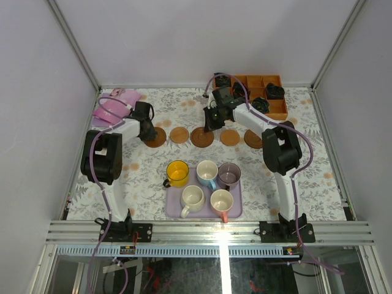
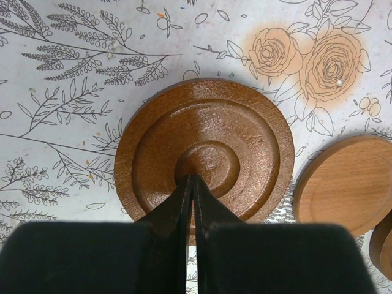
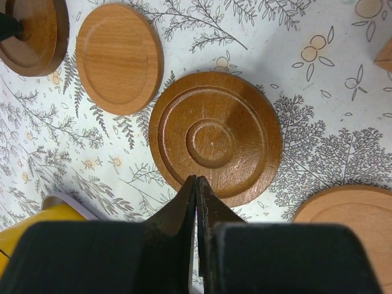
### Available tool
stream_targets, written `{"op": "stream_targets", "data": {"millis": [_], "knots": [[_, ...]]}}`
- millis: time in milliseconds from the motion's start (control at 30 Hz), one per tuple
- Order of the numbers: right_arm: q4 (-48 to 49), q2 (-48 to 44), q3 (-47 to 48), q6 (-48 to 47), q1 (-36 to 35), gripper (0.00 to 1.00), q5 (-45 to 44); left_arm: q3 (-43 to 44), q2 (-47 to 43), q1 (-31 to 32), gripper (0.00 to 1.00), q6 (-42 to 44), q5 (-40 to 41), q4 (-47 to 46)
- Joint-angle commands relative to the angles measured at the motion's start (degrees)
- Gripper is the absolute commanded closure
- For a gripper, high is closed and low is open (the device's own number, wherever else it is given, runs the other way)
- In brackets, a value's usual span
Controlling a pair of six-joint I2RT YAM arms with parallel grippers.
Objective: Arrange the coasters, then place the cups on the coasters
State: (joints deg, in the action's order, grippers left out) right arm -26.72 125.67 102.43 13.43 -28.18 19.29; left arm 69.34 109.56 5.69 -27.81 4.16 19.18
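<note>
a: top view first. where do the coasters sit?
b: five in a row across the floral tablecloth (image 1: 306,171). from the left: the left-end dark coaster (image 1: 157,139), the light coaster (image 1: 179,135), the middle dark coaster (image 1: 201,138), the second light coaster (image 1: 229,137), and the right-end coaster (image 1: 251,139), partly under the right arm.
a: and the cups?
b: nearer the arm bases, well apart from the row. the yellow cup (image 1: 177,173), blue cup (image 1: 207,171), purple cup (image 1: 229,175), cream cup (image 1: 192,199) and pink cup (image 1: 222,201) are gathered at the lavender tray (image 1: 173,213).
a: the grippers?
b: the left gripper (image 1: 149,130) is at the far-left edge of the left-end dark coaster. the right gripper (image 1: 208,125) is just beyond the middle dark coaster. their fingers are too small to read from up here. the compartment box (image 1: 278,111) sits at the back, right of centre.
a: left wrist view?
b: the fingers (image 2: 177,205) are pressed together into one wedge, with nothing between them. the tip lies over the left-end dark coaster (image 2: 205,141), at the near side of its central ring. i can't tell whether it touches the wood. the light coaster (image 2: 349,184) lies just to the right, apart from it.
a: right wrist view?
b: much the same. the fingers (image 3: 211,211) are closed tight on each other and hold nothing. the tip sits over the near rim of the middle dark coaster (image 3: 214,138), with the coaster's centre straight ahead. the light coaster (image 3: 119,58) is ahead and to the left. the left-end dark coaster (image 3: 37,30) is in the top-left corner, with the other gripper's tip over it. the second light coaster (image 3: 349,226) is low on the right and the yellow cup (image 3: 37,229) low on the left.
</note>
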Motion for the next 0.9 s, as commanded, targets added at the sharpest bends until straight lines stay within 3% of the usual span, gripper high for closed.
{"op": "stream_targets", "data": {"millis": [0, 433, 633, 867], "knots": [[-0.2, 1.0, 2.6, 0.1, -0.6, 0.98, 1.6, -1.2, 1.6, 0.1, 1.0, -0.2, 1.1, 5.0], [-0.8, 3.0, 0.5, -0.4, -0.9, 0.98, 2.1, 6.7, -2.2, 0.2, 1.0, 1.3, -4.6, 4.0], [-1.7, 3.0, -1.8, -1.0, -0.9, 0.99, -0.9, 7.1, -4.3, 1.1, 1.0, 0.8, -9.1, -0.5], [-2.5, 2.5, -3.7, -0.8, -0.8, 1.0, -5.4, 10.7, -0.5, 5.3, 1.0, 3.2, -13.1, -2.7]]}}
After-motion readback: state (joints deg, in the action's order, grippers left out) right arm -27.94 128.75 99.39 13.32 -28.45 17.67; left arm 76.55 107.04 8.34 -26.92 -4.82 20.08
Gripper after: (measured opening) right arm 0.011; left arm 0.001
